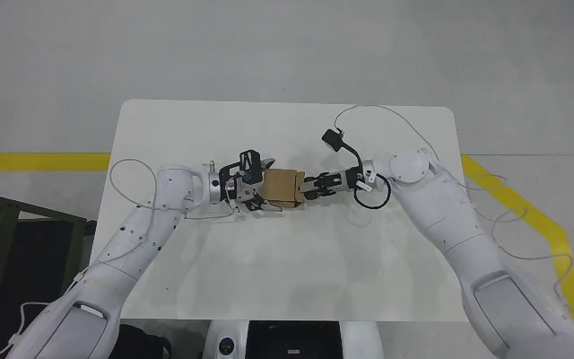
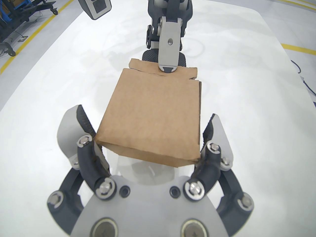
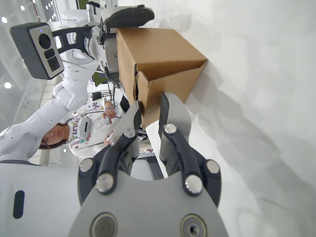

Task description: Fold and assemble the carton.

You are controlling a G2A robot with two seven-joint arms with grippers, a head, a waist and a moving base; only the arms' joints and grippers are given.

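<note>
- The carton's underside is hidden, and from above the grippers cover both its ends
- It is held above mid-counter, well away from every edge, with broad counter on each side
- It is plain brown cardboard, squared into a box; the end toward the right arm is open, with a ragged seam beside its flap
- Left gripper: fingers spread wide, at the corners of the opposite end
- Right gripper: fingers nearly together, pinching that flap

The carton hides part of one right pincer finger.
</note>
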